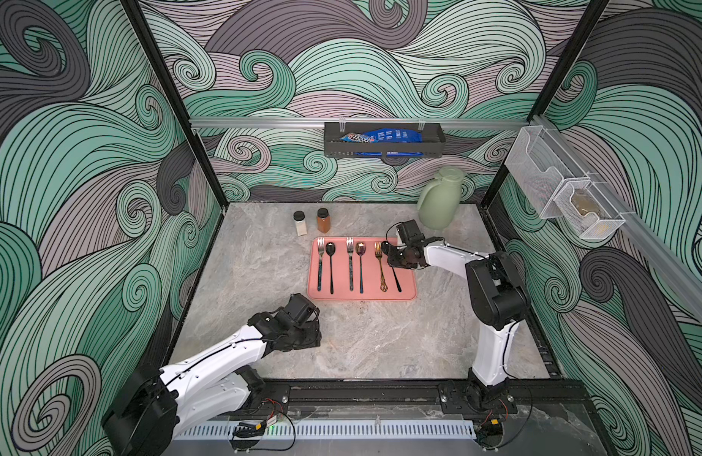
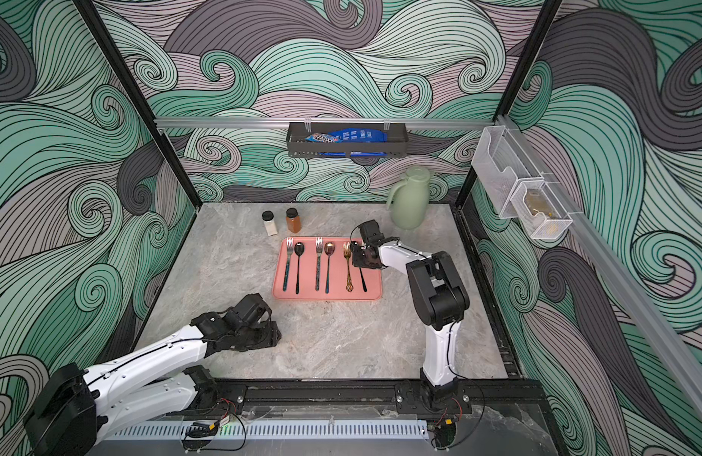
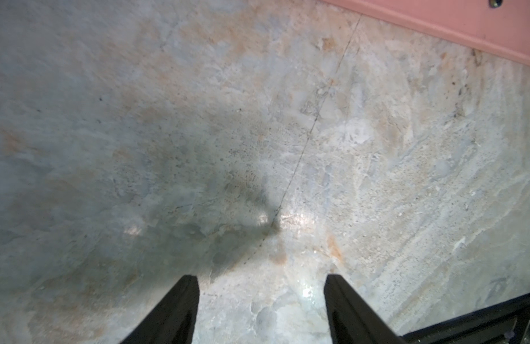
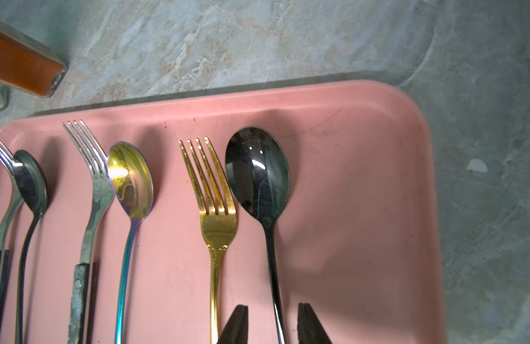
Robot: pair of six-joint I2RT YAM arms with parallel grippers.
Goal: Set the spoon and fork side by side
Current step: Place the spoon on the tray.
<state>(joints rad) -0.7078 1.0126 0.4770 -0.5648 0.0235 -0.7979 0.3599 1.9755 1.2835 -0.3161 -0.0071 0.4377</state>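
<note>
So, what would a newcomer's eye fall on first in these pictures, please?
The pink plastic tray mid-table stands out, holding three fork-and-spoon pairs in a row. The right gripper hangs, jaws parted, astride the handle of the glossy black spoon, beside the ornate gold fork.

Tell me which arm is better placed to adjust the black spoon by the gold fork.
Right: the right gripper straddles the black spoon beside the gold fork, jaws open. The left gripper hangs over the table, off the tray.

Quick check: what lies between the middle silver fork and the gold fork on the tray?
One gold-bowled spoon, close against the silver fork, with bare tray before the gold fork; clearest in the right wrist view.
</note>
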